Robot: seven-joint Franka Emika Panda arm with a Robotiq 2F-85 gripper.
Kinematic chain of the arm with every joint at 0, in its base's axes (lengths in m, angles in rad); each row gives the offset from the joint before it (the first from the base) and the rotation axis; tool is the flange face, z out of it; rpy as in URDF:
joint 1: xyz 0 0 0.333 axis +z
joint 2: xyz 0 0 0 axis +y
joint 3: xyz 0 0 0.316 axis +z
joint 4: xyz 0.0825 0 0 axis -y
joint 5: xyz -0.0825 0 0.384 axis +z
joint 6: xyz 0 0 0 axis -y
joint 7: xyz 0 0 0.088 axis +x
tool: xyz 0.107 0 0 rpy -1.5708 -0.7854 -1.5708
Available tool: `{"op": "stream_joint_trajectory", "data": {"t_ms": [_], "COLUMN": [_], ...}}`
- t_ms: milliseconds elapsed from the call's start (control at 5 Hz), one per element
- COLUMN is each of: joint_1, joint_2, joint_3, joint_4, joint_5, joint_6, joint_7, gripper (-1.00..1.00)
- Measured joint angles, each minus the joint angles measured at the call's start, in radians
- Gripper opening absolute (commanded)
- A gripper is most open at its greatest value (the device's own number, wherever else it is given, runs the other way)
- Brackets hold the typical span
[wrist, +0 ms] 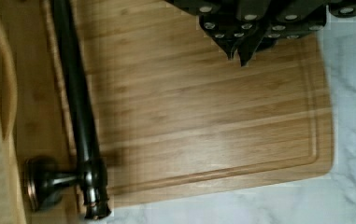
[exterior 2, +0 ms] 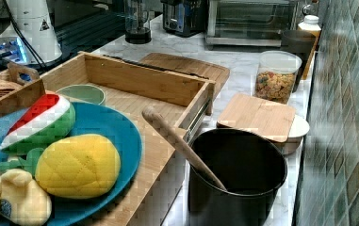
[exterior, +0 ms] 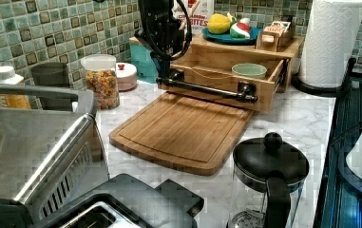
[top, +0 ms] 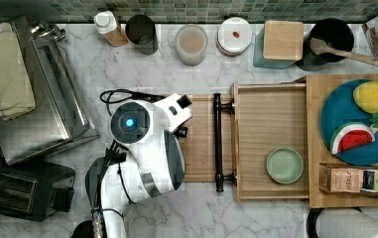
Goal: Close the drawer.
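We find the drawer [top: 271,124] pulled well out at three o'clock in the top view, a green bowl [top: 284,165] inside. Our gripper [wrist: 241,49], fingertips nearly together and holding nothing, hangs over the cutting board [wrist: 203,116] just short of the black handle [top: 218,141]. We judge this the approach; next, press the front squarely toward three o'clock.

Light-wood drawer [top: 271,116] — black handle [top: 219,141] — green bowl [top: 284,165].
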Motion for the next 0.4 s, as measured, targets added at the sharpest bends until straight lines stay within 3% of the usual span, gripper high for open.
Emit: {"op": "stream_joint_trajectory", "data": {"t_ms": [400], "joint_1": [0.002], "joint_2": [0.070], "joint_3": [-0.008], "joint_4": [-0.006], "joint_5": [-0.104], "joint_6": [0.062], "joint_7": [0.004], "gripper": [-1.00]}}
